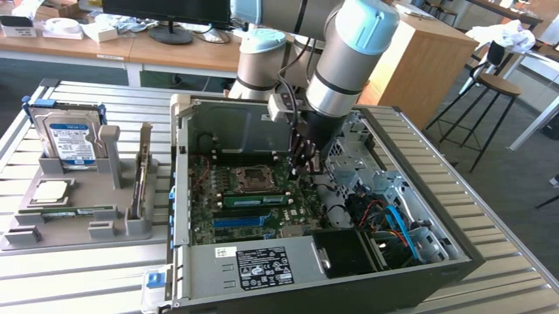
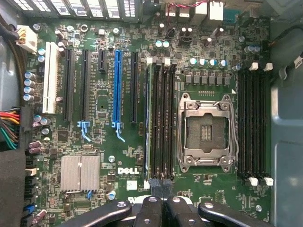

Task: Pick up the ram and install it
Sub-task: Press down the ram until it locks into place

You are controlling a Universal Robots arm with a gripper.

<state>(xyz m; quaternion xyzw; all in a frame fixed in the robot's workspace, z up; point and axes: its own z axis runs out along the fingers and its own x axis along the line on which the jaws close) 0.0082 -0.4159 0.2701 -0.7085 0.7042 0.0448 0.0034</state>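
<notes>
The ram (image 1: 253, 198) (long, narrow, green) stands seated on the motherboard (image 2: 213, 189).

The green motherboard (image 2: 137, 156) lies open from above in the grey metal computer case (image 1: 177, 163), with clear room over the black memory slots (image 2: 161, 123) below the black gripper (image 2: 162, 189). Along the case's edge at the exterior view's right, a grey metal drive cage (image 1: 362, 157) and red and blue cables (image 1: 395, 221) crowd the way.
</notes>
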